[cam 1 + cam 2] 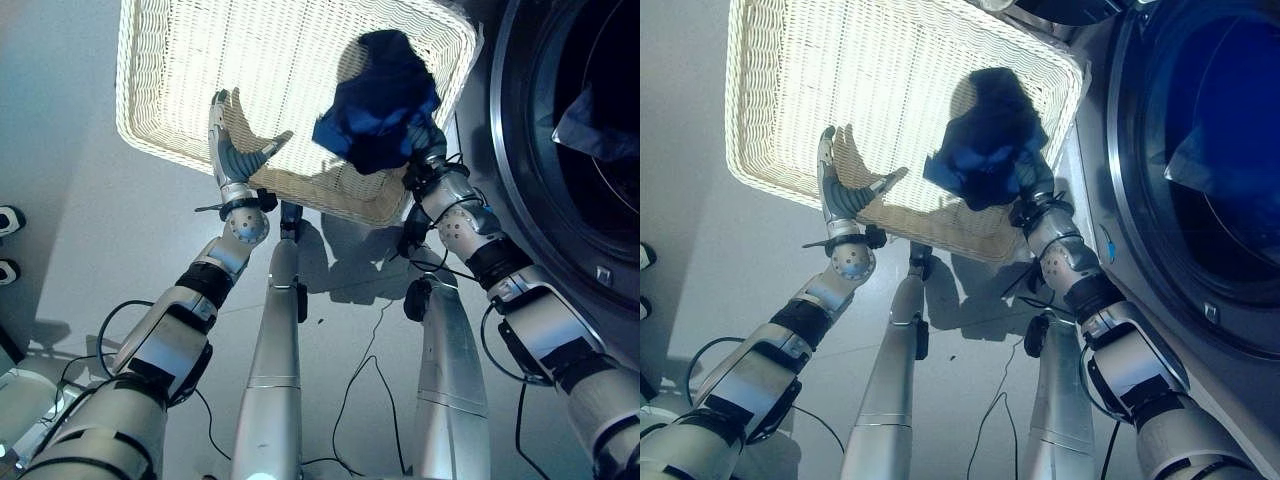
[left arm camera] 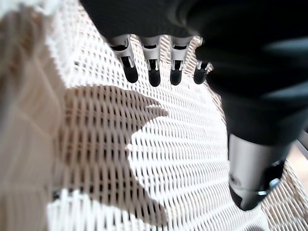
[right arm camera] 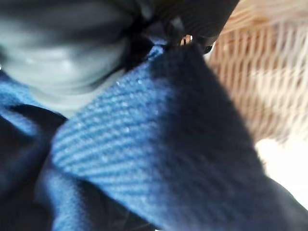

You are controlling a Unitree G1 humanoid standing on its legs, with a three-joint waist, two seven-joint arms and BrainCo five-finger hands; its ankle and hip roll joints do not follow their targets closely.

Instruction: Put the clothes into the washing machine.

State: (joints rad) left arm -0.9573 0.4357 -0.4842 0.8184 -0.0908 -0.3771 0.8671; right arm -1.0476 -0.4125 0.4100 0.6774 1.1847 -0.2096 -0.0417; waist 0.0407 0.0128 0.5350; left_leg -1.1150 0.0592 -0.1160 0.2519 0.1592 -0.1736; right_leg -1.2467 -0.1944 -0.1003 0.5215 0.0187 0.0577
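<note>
In the left eye view we are seeing the right hand [image 1: 418,150] lifting a bunched dark blue garment [image 1: 378,98] above the near right corner of the white wicker basket [image 1: 180,60]; the cloth is draping over the hand, so the fingers are mostly covered, and we are judging that they are closed on it since it is hanging clear of the weave. The washing machine [image 1: 520,190] is standing just to the right with its drum open, and another blue garment [image 1: 600,125] is lying inside. The left hand [image 1: 232,150] is hovering over the basket's near edge, fingers straight and thumb spread, holding nothing, probably kept out of the way. In the right eye view we are noting the same layout: the garment is sitting over the right part of the basket, likely raised so it can be swung rightward into the drum. In the left wrist view we are seeing that hand's fingers [image 2: 153,72] extended above bare wicker. In the right wrist view we are looking at ribbed blue fabric bunched right up against the hand's dark cover.
</note>
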